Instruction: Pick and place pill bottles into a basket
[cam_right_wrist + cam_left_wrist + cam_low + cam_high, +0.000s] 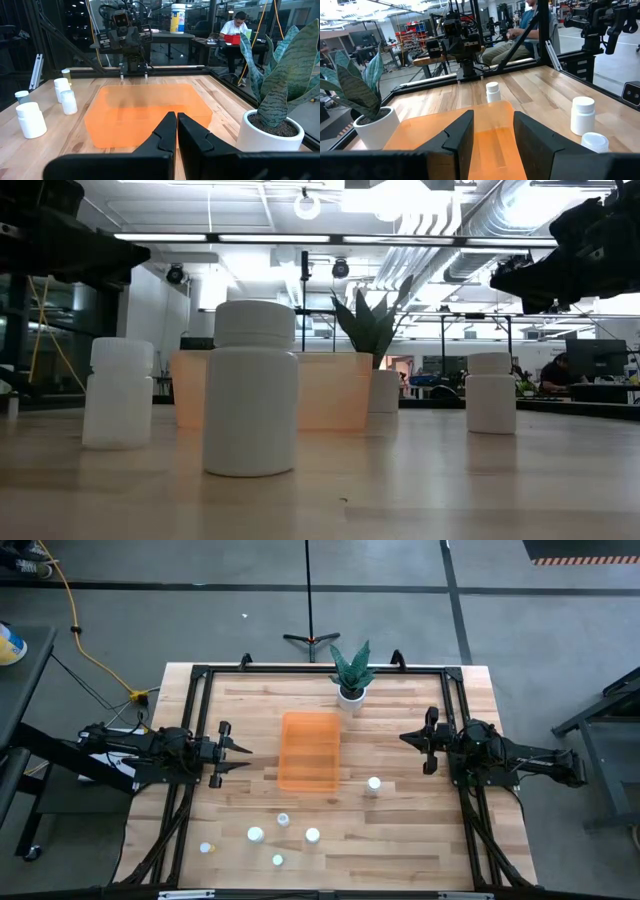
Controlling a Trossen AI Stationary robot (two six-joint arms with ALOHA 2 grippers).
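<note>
The translucent orange basket lies at the table's middle; it also shows in the left wrist view and the right wrist view. Several white pill bottles stand upright on their bases: one right of the basket, the others toward the near edge. In the low view the nearest bottle stands in front of the basket. My left gripper hovers open and empty just left of the basket. My right gripper is shut and empty, right of the basket.
A white pot with a green plant stands just beyond the basket's far end. A black frame runs along the table's edges. People sit in the room beyond the table. Bare wood lies between the basket and each gripper.
</note>
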